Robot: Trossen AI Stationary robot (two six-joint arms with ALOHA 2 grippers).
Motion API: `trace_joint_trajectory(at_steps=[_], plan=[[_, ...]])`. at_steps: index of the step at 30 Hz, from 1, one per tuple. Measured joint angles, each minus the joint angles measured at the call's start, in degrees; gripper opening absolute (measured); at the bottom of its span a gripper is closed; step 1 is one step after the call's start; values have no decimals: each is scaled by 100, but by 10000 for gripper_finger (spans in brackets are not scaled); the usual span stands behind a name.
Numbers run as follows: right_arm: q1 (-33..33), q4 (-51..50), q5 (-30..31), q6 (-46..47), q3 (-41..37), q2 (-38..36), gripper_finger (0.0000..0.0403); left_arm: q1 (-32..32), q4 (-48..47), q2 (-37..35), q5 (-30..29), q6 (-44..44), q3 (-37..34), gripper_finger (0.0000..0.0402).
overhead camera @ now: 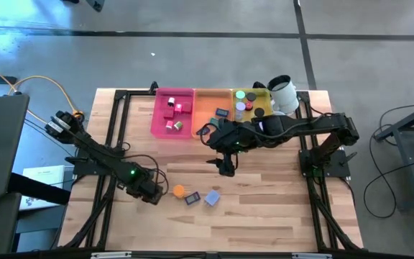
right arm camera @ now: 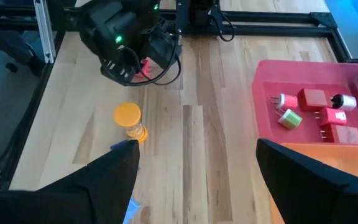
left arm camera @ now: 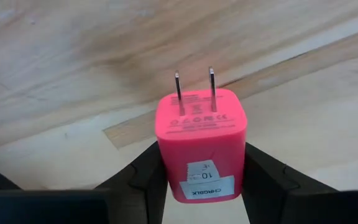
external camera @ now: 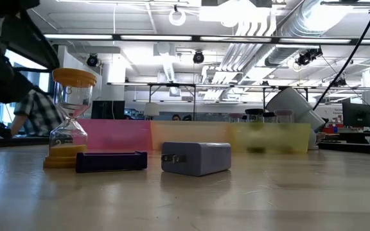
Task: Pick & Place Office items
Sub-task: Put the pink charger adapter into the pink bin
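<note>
Pink charger (left arm camera: pixel 202 144), clamped in left end effector (left arm camera: pixel 204 186), points 2 prongs forward.

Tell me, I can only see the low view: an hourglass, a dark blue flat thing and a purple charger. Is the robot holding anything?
Observer: Yes. The left gripper has its fingers pressed on both sides of a red charger, which your view doesn't show.
Operator: Cool! And where's the other arm?
Observer: The right gripper hangs open over the wood, between the orange tray and your hourglass, with nothing in it.
</note>
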Motion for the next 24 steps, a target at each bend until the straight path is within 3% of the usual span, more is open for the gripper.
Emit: trace_joint_trajectory(at_steps=[10,18,24], plan=[[2,-109,35,-320,0,0,312,834,-550,-1212,-26,560,0,147],[-87,-967,530,-397,-7,-290,312,2027,-477,-2381,-507,1047,41,147],[-68,-1705,948,-438,-4,-599,312,2954,-111,-2714,-857,1757,242,147]])
